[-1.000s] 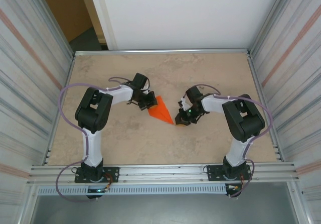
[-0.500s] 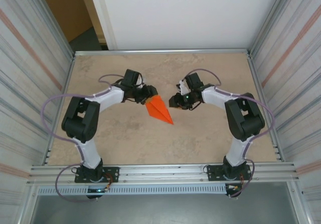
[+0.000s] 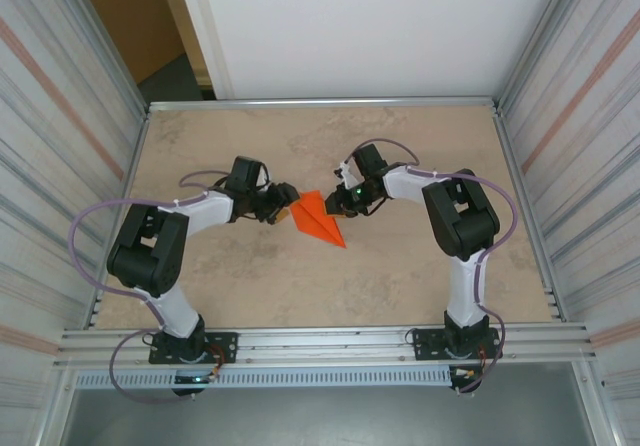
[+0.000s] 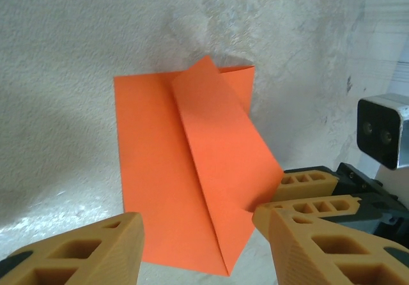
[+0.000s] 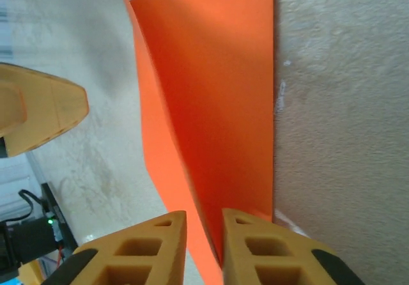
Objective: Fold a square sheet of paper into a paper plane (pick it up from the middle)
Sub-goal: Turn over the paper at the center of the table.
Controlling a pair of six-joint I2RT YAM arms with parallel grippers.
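Note:
The orange sheet of paper (image 3: 318, 218) lies on the table, folded into a pointed dart with a centre crease (image 4: 192, 163). One flap (image 5: 211, 87) stands a little raised. My left gripper (image 3: 285, 204) sits low at the paper's left end. It is open (image 4: 198, 222), its fingers straddling the near edge without touching it. My right gripper (image 3: 333, 202) is at the paper's far right edge. Its jaws (image 5: 204, 224) are nearly closed, with the raised flap's edge between them but not yet pinched. In the left wrist view the right gripper (image 4: 291, 186) meets the flap's corner.
The beige table (image 3: 420, 266) is fenced by a metal frame (image 3: 320, 102) and corrugated side walls (image 3: 60, 166). Both arms reach inward, so their grippers are only a paper's width apart. Bare table lies in front of and behind the paper.
My left gripper has opened and drawn back left along the paper. My right gripper left the pointed near end, moved up to the far right edge, opened, then narrowed on the flap.

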